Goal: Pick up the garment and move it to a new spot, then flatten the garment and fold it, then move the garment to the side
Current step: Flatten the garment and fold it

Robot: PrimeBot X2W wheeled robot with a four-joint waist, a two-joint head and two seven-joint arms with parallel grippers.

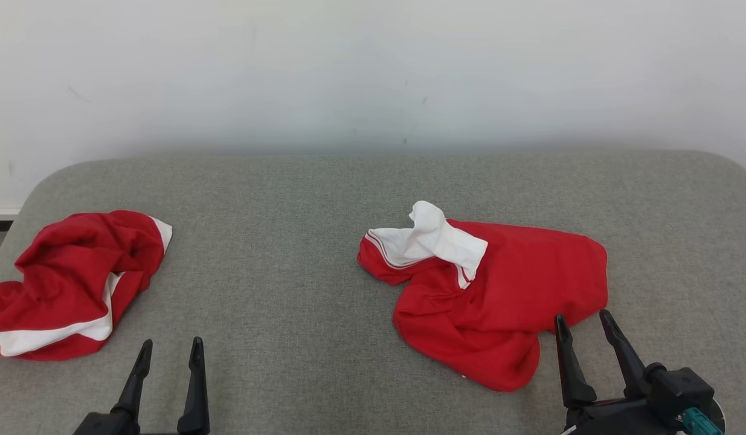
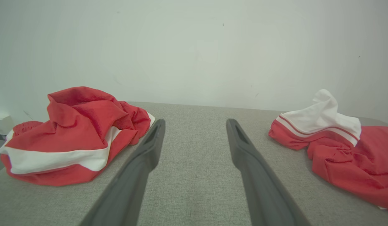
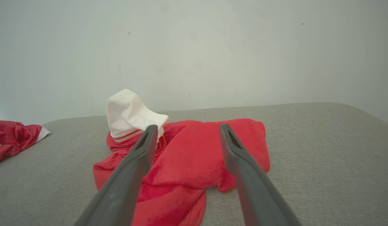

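A crumpled red garment with a white sleeve [image 1: 499, 290] lies right of centre in the head view on the grey fabric-covered surface [image 1: 288, 272], its white part bunched at its upper left. The right gripper [image 1: 583, 318], at the lower right, has its fingers spread wide and empty, with the tips by the garment's lower right edge. The left gripper [image 1: 171, 345], at the lower left, is equally wide and empty over bare fabric, and a second crumpled red-and-white garment [image 1: 70, 284] sits at the left edge, well apart from the first.
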